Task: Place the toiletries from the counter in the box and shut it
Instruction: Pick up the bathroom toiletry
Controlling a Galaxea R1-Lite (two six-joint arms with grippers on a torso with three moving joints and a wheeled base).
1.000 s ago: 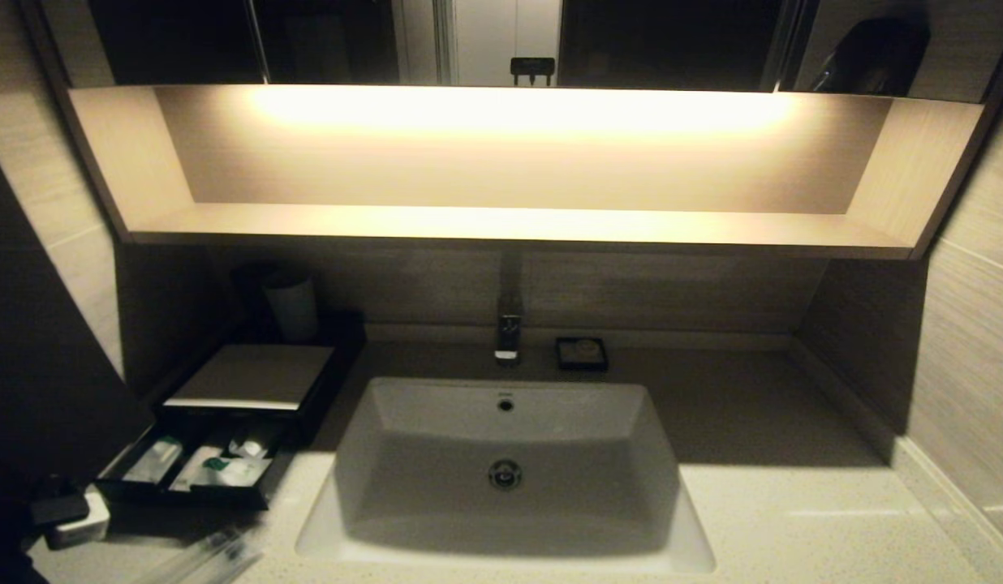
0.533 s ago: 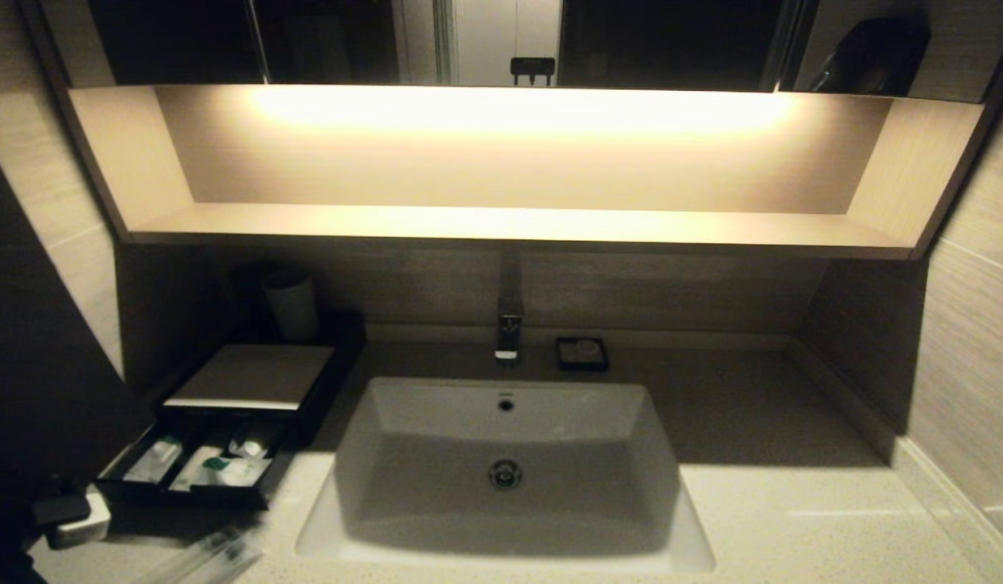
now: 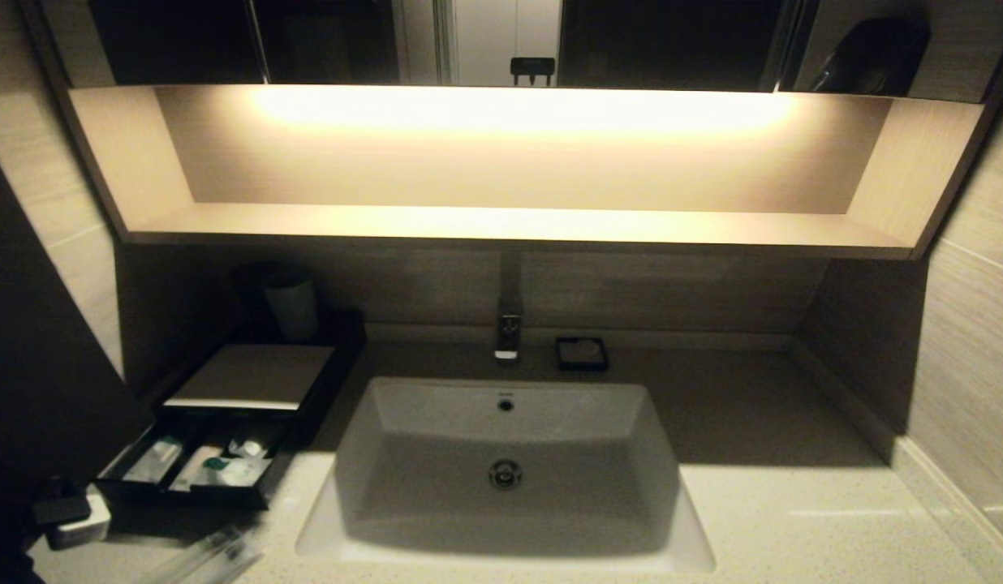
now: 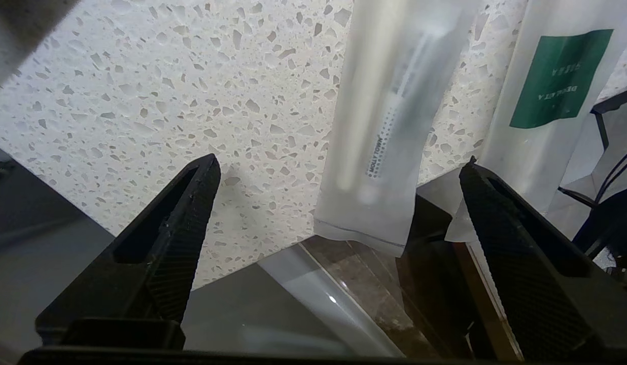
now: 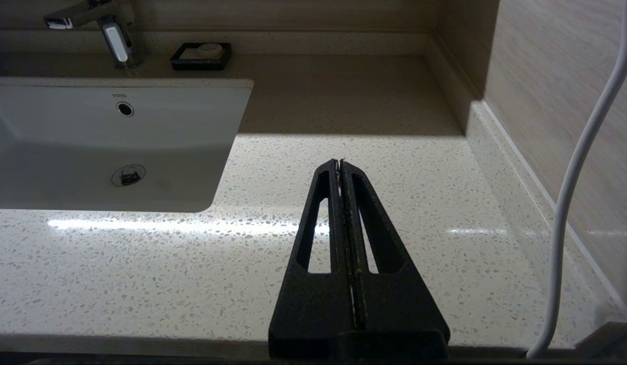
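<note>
Head view: box (image 3: 250, 377) far left on counter (image 3: 794, 519), drawer (image 3: 195, 464) pulled out towards the near edge, packets already inside, presumably left open for the rest; slim packets (image 3: 217, 558) near left on the stone.

Left wrist view: left gripper (image 4: 339, 167) low at the counter edge, jaws spread wide, toothbrush packet (image 4: 389, 116) between them, green-labelled packet (image 4: 552, 101) beside; likely lined up for a pinch.

Right wrist view: right gripper (image 5: 340, 162) parked over bare counter right of sink (image 5: 55, 147), jaws pressed together, idle.
</note>
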